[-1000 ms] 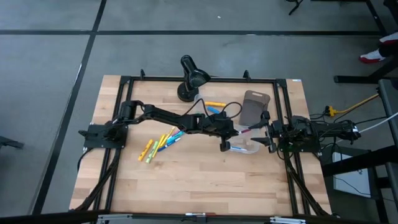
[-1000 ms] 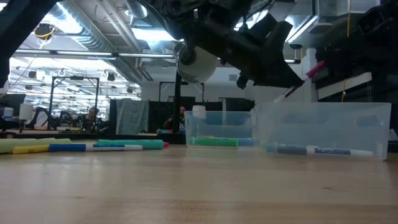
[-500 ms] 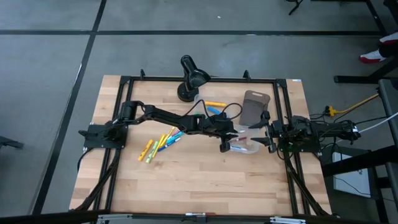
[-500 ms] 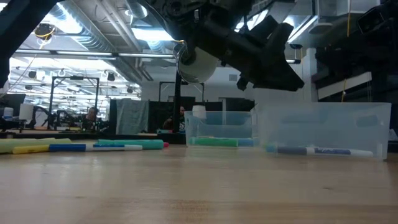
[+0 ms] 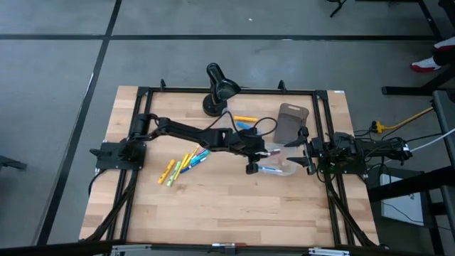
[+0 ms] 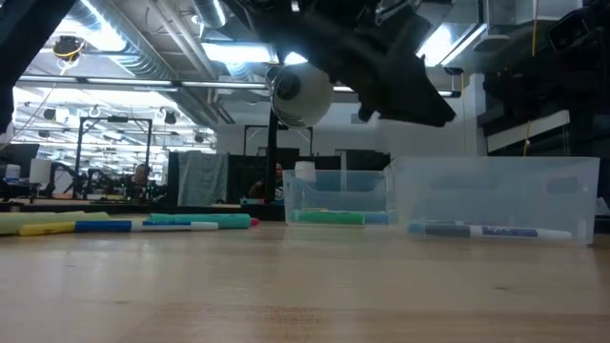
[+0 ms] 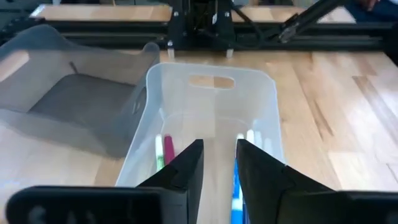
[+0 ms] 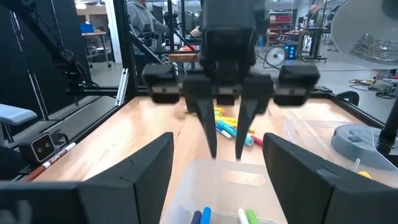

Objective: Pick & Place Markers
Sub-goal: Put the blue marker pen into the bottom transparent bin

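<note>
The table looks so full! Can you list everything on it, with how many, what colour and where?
Loose markers: several, yellow, orange, green, blue; left of middle.
Near clear bin: one, by the right arm, holding pink, green, blue markers.
Far clear bin: one, markers inside.
Grey tray: one, at the back right.
Black lamp: one, at the back edge.
Wooden table: one, light brown.
Left gripper: open, empty, above the near bin.
Right gripper: open, empty, at that bin's right end.
</note>
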